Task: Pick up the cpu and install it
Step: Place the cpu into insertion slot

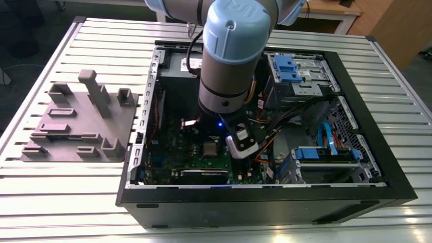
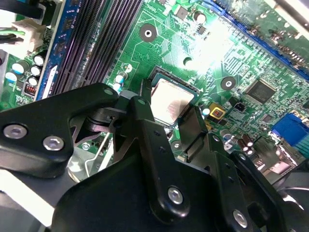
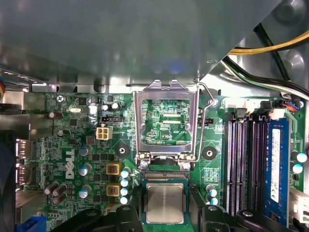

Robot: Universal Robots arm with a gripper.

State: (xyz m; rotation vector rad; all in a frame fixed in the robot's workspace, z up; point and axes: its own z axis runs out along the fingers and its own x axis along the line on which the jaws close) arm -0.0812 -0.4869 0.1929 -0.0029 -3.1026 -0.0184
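Seemingly the install step is nearly done: the cpu [image 3: 164, 203] is held flat just over its socket on the motherboard [image 3: 67, 145], jaws closed on two opposite edges, socket frame [image 3: 166, 90] tilted open, not yet closed.

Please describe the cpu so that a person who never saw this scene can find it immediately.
Inside the open black computer case, find the green motherboard. Next to the shiny socket frame, swung open with a hollow centre, sits the cpu: a small flat square. Its solid silvery-grey top sets it apart from the see-through frame and the dark memory slots.
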